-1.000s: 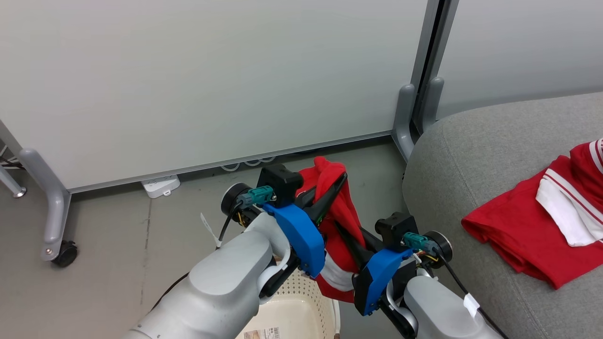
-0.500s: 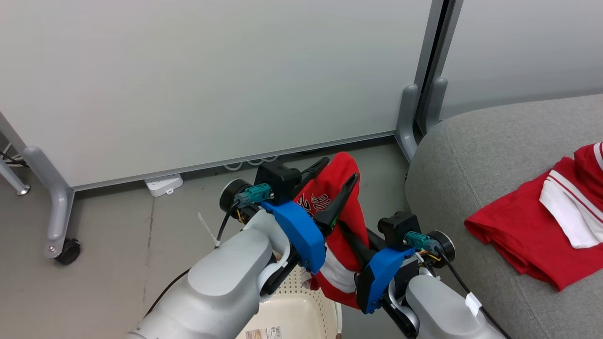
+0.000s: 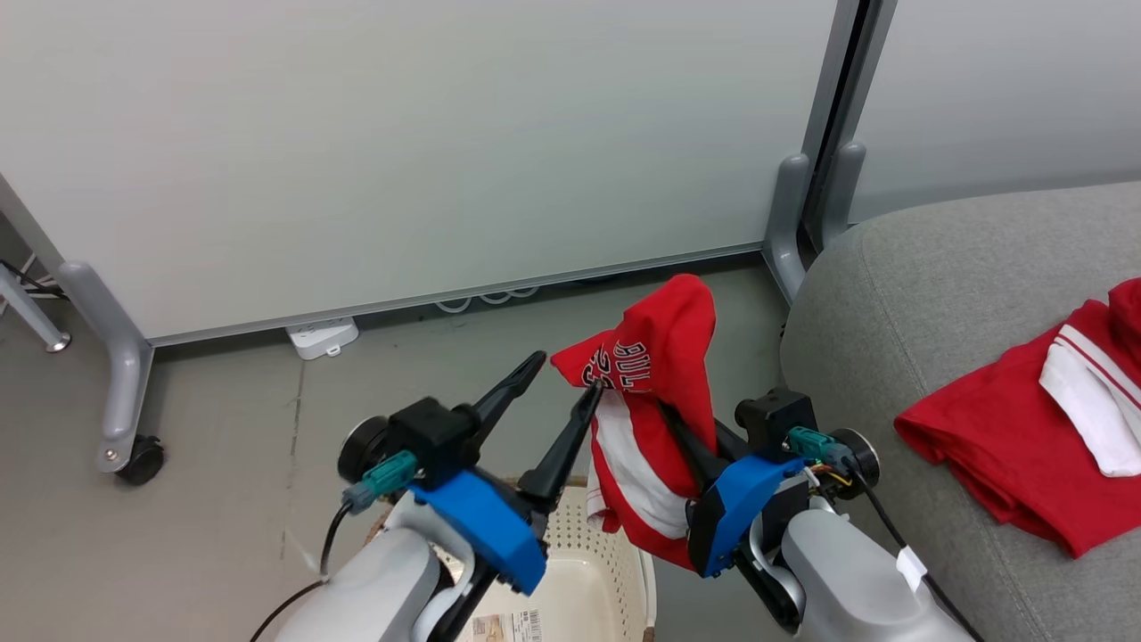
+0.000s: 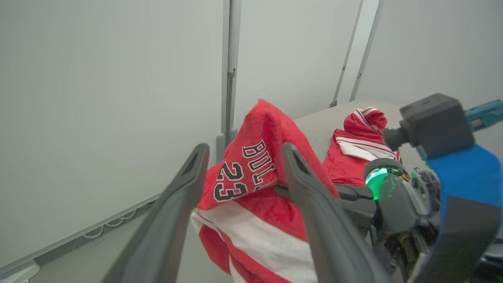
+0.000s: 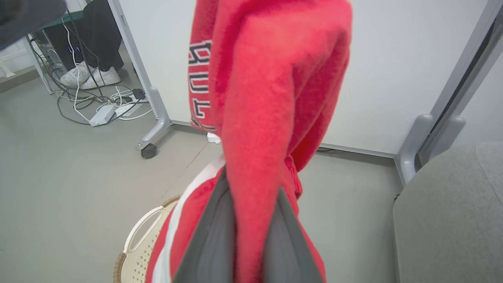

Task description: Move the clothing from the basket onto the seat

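Down low, the basket sits on the floor beneath both arms. Above it, the left gripper has its fingers spread wide and holds nothing, one tip just beside the red jersey. The right gripper is clamped tight on that jersey, which drapes over its fingers. Further right, the grey sofa carries another red-and-white garment, well apart from the jersey.

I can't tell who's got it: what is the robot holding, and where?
Right gripper pinches the red jersey at a bunched fold; left gripper is open, holding nothing.
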Controlling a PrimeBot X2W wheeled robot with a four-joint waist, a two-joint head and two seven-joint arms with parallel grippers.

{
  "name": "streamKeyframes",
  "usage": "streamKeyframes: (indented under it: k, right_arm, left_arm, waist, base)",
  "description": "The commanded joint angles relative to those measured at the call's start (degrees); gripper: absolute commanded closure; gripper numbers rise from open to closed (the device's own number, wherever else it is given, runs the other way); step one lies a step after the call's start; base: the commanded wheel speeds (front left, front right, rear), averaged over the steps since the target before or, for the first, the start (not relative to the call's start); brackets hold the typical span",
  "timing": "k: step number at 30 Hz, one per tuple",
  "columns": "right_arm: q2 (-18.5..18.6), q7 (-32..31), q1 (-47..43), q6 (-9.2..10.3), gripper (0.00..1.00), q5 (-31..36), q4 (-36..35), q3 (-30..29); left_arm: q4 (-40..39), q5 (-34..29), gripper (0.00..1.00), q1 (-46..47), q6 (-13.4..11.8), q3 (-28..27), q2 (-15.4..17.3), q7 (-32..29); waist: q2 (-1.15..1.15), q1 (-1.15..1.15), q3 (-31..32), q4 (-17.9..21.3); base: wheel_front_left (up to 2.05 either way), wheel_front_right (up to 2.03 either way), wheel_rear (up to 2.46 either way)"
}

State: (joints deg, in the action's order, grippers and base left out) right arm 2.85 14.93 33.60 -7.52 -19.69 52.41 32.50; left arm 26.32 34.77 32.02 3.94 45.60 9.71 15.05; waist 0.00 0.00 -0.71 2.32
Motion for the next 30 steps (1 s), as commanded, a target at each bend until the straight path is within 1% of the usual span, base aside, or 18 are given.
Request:
streamKeyframes:
  k: [1,4,7,13,14,15,16,23,30]
  right_arm:
    - [0.05,0.27,0.6,0.06,1.0,0.26,-0.37,-0.57]
    - [0.04,0.28,0.59,0.06,1.0,0.96,-0.77,-1.7]
    - [0.04,0.23,0.41,0.06,1.0,1.78,-1.31,-2.87]
    - [0.04,0.21,-0.67,0.06,1.0,2.87,-2.44,-4.69]
    - [0.04,0.21,-0.67,0.06,1.0,2.87,-2.44,-4.69]
    - [0.05,0.22,-1.13,0.06,1.0,3.08,-2.7,-5.1]
    - [0.05,0.22,-1.13,0.06,1.0,3.08,-2.7,-5.1]
    - [0.04,0.22,-1.68,0.06,1.0,3.77,-3.1,-6.22]
    - [0.05,0.22,-2.04,0.06,1.0,4.09,-3.38,-6.86]
  left_arm:
    - [-1.33,-1.21,0.0,-2.12,-0.23,-1.68,0.72,0.19]
    - [-4.53,-4.27,0.0,-6.28,-0.29,-5.45,1.74,0.18]
    - [-6.0,-6.77,0.0,-9.65,-0.03,-8.52,2.21,0.19]
    - [-7.77,-10.02,0.0,-14.3,0.58,-14.31,1.48,0.19]
    - [-7.77,-10.02,0.0,-14.3,0.58,-14.31,1.48,0.19]
    - [-8.18,-11.03,0.0,-15.6,0.88,-15.96,1.22,0.19]
    - [-8.18,-11.03,0.0,-15.6,0.88,-15.96,1.22,0.19]
    - [-8.9,-13.95,0.0,-19.32,1.86,-20.89,0.15,0.19]
    - [-8.5,-15.83,0.0,-20.8,2.75,-23.33,-1.13,0.19]
  waist:
    - [0.0,0.0,-0.07,-0.2]
    - [0.0,0.0,-0.33,-0.6]
    - [0.0,0.0,-0.56,-0.97]
    - [0.0,0.0,-0.77,-1.24]
    - [0.0,0.0,-0.77,-1.24]
    - [0.0,0.0,-0.76,-1.21]
    - [0.0,0.0,-0.76,-1.21]
    - [0.0,0.0,-0.73,-1.12]
    - [0.0,0.0,-0.82,-1.26]
  base:
    - [0.0,0.0,0.0]
    - [0.0,0.0,0.0]
    - [0.0,0.0,0.0]
    - [0.0,0.0,0.0]
    - [0.0,0.0,0.0]
    - [0.0,0.0,0.0]
    - [0.0,0.0,0.0]
    - [0.0,0.0,0.0]
    - [0.0,0.0,0.0]
